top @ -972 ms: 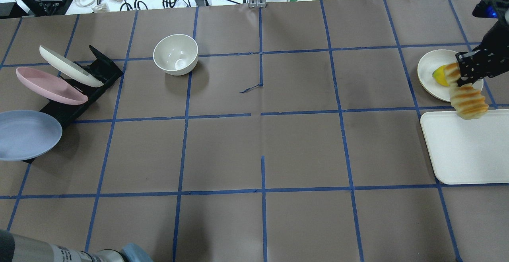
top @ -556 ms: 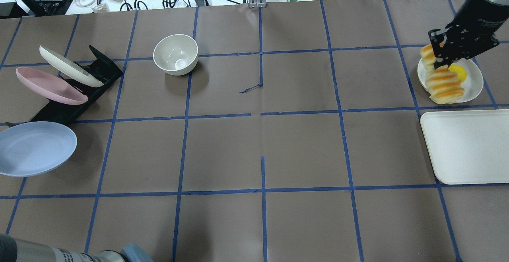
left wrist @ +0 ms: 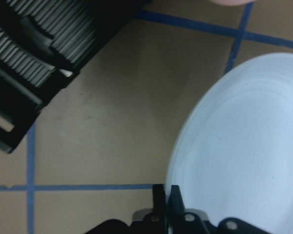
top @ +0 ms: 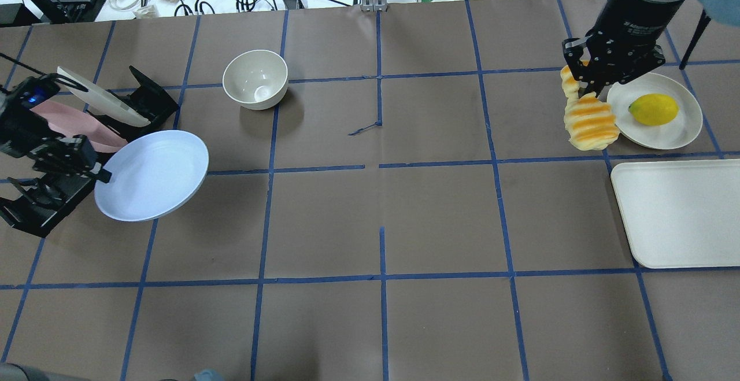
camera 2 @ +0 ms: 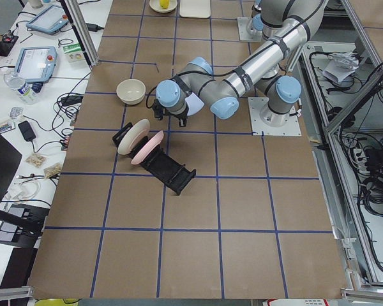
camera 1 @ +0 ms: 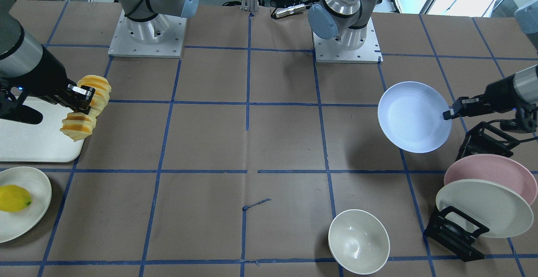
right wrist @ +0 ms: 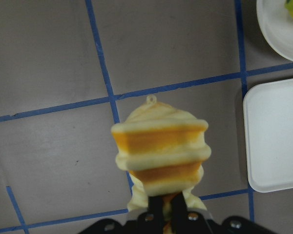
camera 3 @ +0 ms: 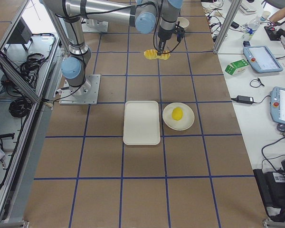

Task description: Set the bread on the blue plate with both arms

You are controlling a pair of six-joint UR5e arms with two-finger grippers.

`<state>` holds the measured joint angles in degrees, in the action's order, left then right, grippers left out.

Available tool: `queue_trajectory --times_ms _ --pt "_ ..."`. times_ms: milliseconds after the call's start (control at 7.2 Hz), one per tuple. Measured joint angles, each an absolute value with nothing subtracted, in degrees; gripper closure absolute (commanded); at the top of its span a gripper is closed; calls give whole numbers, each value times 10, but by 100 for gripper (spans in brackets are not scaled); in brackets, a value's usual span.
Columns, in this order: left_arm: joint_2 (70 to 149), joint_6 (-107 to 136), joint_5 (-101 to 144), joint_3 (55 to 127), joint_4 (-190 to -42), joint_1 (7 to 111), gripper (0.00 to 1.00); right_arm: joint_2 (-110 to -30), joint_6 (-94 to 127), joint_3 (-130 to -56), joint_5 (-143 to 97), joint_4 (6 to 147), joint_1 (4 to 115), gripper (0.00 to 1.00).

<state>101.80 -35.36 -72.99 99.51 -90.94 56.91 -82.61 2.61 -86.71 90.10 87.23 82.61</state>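
Your left gripper (top: 102,174) pinches the blue plate (top: 156,176) by its rim, aloft at the table's (top: 381,213) nine o'clock. Your right gripper (top: 585,89) clamps the bread (top: 591,124), which dangles near three o'clock, just beside the lemon's (top: 653,109) dish (top: 685,132).

Brown blue-taped table (top: 439,219) carries bowl (top: 255,78), rack (top: 151,101), tray (top: 679,213), white plate (top: 686,131)
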Motion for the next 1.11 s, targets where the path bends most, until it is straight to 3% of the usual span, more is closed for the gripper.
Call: queue_trajectory --times_ms 278,556,1111 --pt "1021 -224 -655 1015 -814 702 100 -823 74 -870 900 878 874 100" --pt "1044 -60 -635 1050 -625 807 100 -808 89 -874 898 888 914 100" --pt "1130 51 -642 1097 -434 917 100 -763 176 -879 870 966 1010 100"
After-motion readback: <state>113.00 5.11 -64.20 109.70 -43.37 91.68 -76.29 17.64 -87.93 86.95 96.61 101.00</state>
